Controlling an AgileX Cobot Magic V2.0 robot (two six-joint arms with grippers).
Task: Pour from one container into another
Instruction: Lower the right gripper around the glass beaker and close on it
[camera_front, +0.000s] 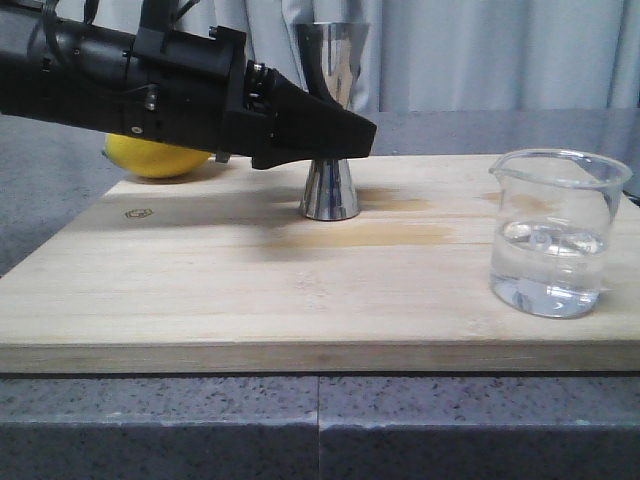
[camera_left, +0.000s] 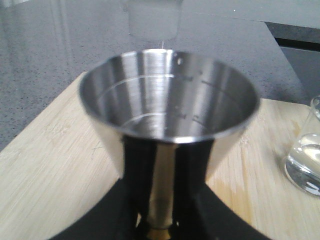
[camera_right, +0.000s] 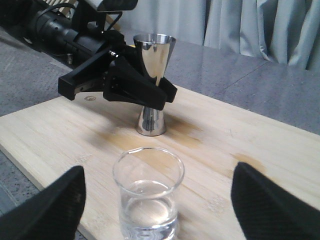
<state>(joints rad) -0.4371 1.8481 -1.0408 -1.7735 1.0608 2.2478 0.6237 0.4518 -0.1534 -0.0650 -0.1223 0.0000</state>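
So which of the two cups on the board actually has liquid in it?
The clear glass beaker, standing free between the open right claw. The steel jigger, gripped at its waist by the left claw, looks empty inside.

Quick head count of what's on the bench

One steel jigger (camera_front: 331, 190) near the top middle of the front view, one glass beaker (camera_front: 556, 235) with clear liquid at the right edge, and one lemon (camera_front: 155, 157) peeking out at the upper left. All of it sits on a single wooden board (camera_front: 250, 290). Grippers: two. The left gripper (camera_front: 340, 130) shows up in the upper half of the front view, and the right gripper (camera_right: 157, 200) only appears as two dark fingers at the bottom corners of its own wrist view.
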